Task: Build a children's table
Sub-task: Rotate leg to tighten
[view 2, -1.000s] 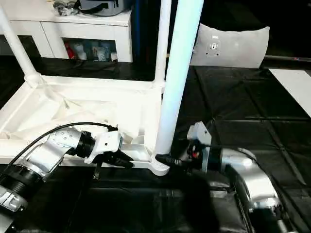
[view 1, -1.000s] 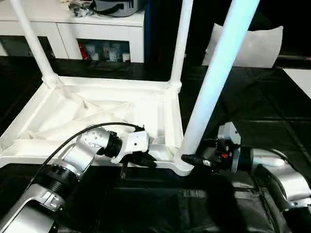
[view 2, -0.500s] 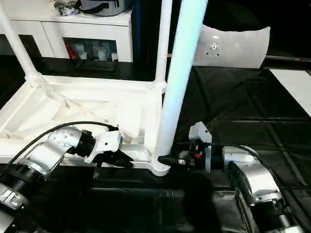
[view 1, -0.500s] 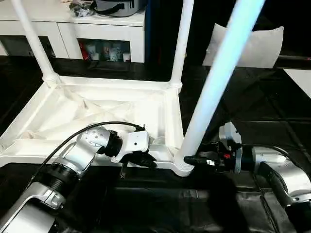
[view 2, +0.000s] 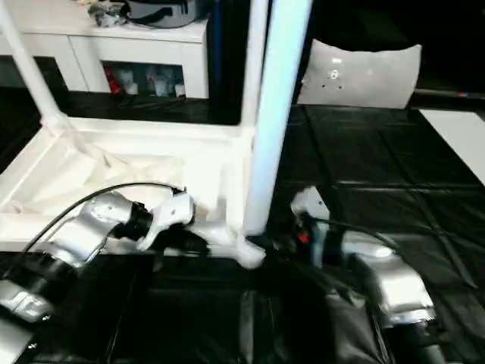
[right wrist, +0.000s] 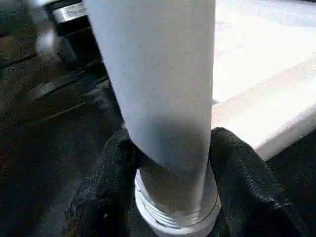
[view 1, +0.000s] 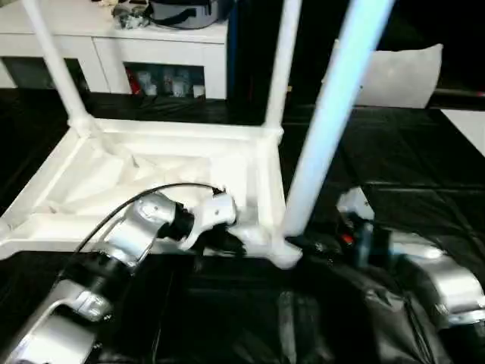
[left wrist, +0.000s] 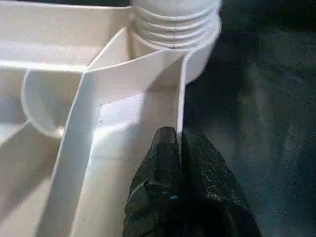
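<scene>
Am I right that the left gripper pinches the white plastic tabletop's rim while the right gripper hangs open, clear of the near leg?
Not quite. The left gripper does pinch the white plastic tabletop's rim, but the right gripper is closed around the white tubular near leg just above its corner socket, as the right wrist view shows.

— What is the upturned table top (view 1: 151,163) made of?
— Smooth white plastic, faintly glossy, like the leg (right wrist: 158,89) with its ribbed base.
— And around it?
— Wrinkled black sheeting (view 2: 394,167) with a dull sheen; forearms (view 1: 129,243) of brushed silver metal; fingers (left wrist: 163,163) of matt, grainy black rubber.
</scene>
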Robot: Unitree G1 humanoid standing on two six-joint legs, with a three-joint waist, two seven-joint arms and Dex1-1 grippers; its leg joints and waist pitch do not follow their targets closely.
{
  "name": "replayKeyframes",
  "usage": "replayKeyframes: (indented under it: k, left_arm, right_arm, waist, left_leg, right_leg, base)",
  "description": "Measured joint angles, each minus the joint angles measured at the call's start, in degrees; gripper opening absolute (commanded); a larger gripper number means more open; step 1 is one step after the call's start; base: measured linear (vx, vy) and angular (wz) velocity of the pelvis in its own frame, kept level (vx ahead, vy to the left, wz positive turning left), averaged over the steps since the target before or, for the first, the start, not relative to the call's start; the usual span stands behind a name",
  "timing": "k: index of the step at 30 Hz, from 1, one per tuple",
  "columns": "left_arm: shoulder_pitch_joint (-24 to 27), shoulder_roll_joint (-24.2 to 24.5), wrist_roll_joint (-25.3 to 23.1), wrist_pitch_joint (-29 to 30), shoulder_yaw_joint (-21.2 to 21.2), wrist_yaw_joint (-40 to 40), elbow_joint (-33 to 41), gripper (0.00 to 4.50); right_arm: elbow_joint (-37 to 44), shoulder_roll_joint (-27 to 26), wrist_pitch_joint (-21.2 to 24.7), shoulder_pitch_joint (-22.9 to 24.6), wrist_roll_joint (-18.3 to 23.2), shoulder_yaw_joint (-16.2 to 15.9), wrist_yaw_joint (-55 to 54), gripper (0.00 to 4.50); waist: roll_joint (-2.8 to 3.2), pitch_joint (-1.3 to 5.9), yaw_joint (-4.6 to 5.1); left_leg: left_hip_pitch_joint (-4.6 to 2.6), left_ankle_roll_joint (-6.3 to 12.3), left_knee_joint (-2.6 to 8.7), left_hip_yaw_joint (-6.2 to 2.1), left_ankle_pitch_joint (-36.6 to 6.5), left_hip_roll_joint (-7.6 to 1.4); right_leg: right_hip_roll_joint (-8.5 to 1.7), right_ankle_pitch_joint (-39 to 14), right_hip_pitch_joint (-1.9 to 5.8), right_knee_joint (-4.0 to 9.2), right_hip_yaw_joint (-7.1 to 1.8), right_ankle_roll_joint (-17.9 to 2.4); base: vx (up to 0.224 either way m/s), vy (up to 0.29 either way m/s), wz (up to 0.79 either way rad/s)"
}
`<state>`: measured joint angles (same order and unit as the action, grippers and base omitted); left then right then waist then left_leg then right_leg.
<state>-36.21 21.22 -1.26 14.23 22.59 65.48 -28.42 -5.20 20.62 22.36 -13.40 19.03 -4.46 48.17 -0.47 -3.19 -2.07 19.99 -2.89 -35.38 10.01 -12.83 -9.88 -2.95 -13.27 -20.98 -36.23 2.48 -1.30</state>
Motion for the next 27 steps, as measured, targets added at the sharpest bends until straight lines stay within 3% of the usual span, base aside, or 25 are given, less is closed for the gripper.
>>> replayKeyframes:
  k: [5,8,10,11,12,19,22,23,24,27]
  left_arm:
    - [-0.9,-5.3,-0.8,4.7,-2.0,-8.8,-1.8,0.00]
    - [-1.2,-8.5,-1.2,8.1,-4.3,-15.5,-2.5,0.00]
    - [-1.7,-10.2,-1.6,8.8,-4.5,-18.1,-2.8,0.00]
    - [-1.7,-10.6,-1.7,8.9,-4.7,-18.5,-2.8,0.00]
    - [-1.7,-10.8,-1.8,8.9,-4.7,-18.5,-2.7,0.00]
    - [-1.4,-8.6,-2.4,5.4,-2.6,-16.0,-1.1,0.00]
    - [-1.2,-7.0,-2.4,3.6,-2.5,-14.5,-1.0,0.00]
    - [-0.9,-6.7,-2.4,3.1,-2.5,-14.2,-0.8,0.00]
    - [-0.4,-5.8,-2.4,2.1,-2.5,-13.0,-0.2,0.00]
    - [0.7,-3.1,-2.2,-1.8,-1.7,-8.6,0.6,0.00]
  right_arm:
    - [-1.1,-6.3,1.0,-1.8,-4.0,1.9,-13.3,1.89]
    - [-3.8,-13.0,1.1,-4.6,-6.9,3.0,-24.1,1.89]
    - [-4.1,-15.4,1.8,-5.6,-7.7,4.1,-28.9,1.89]
    - [-4.0,-15.5,1.9,-5.8,-7.8,4.1,-29.6,1.89]
    - [-3.8,-15.5,1.9,-5.7,-8.2,4.1,-29.8,2.45]
    - [-0.4,-14.2,-0.9,-1.5,-6.8,4.4,-25.7,2.99]
    - [0.6,-11.9,-1.8,0.8,-5.1,4.1,-20.7,3.05]
    - [0.7,-11.3,-1.8,1.0,-5.0,3.9,-19.6,3.32]
    - [1.0,-10.0,-2.3,1.4,-4.9,3.9,-17.8,3.32]
    - [1.9,-6.0,-4.0,2.2,-3.4,3.4,-12.1,3.65]
  waist:
    - [0.05,0.01,0.89]
    - [0.09,0.03,1.65]
    - [0.09,0.03,1.69]
    - [0.09,0.03,1.65]
    - [0.08,0.03,1.61]
    - [0.09,0.03,1.07]
    - [0.12,0.02,1.35]
    - [0.12,0.01,1.51]
    - [0.14,0.00,1.56]
    - [0.17,-0.02,1.05]
  left_leg:
    - [0.01,-0.06,0.00,0.14,0.1,0.07]
    - [0.04,-0.15,0.05,0.15,0.1,0.07]
    - [0.07,-0.17,0.10,0.15,0.2,0.07]
    - [0.11,-0.17,0.11,0.15,0.2,0.07]
    - [0.15,-0.16,0.18,0.14,0.2,0.07]
    - [0.34,0.23,0.81,0.19,0.4,0.09]
    - [0.54,0.22,0.85,0.20,0.5,0.04]
    - [0.55,0.21,0.87,0.20,0.5,0.02]
    - [0.55,0.20,0.89,0.20,0.5,0.01]
    - [0.54,0.23,0.88,0.19,0.5,0.00]
  right_leg:
    - [-0.19,0.2,-0.06,0.12,0.02,0.0]
    - [-0.19,0.3,-0.17,0.10,0.03,0.1]
    - [-0.19,0.3,-0.33,0.12,0.04,0.1]
    - [-0.19,0.3,-0.39,0.13,0.04,0.1]
    - [-0.19,0.3,-0.42,0.21,0.06,0.1]
    - [-0.18,0.3,-0.78,0.51,0.14,0.1]
    - [-0.12,0.3,-0.99,0.46,0.15,0.1]
    - [-0.10,0.3,-1.00,0.45,0.15,0.1]
    - [-0.09,0.3,-1.00,0.45,0.17,0.1]
    - [-0.10,0.3,-1.01,0.48,0.21,0.1]
  base:
    - [-0.010,0.001,-0.01]
    - [0.000,0.000,0.00]
    - [0.000,0.000,0.00]
    - [0.000,0.000,0.00]
    - [0.000,0.000,0.00]
    - [0.000,0.000,0.00]
    - [0.000,0.000,0.00]
    - [0.000,0.000,0.00]
    - [0.000,0.000,0.00]
    - [0.000,0.000,0.00]
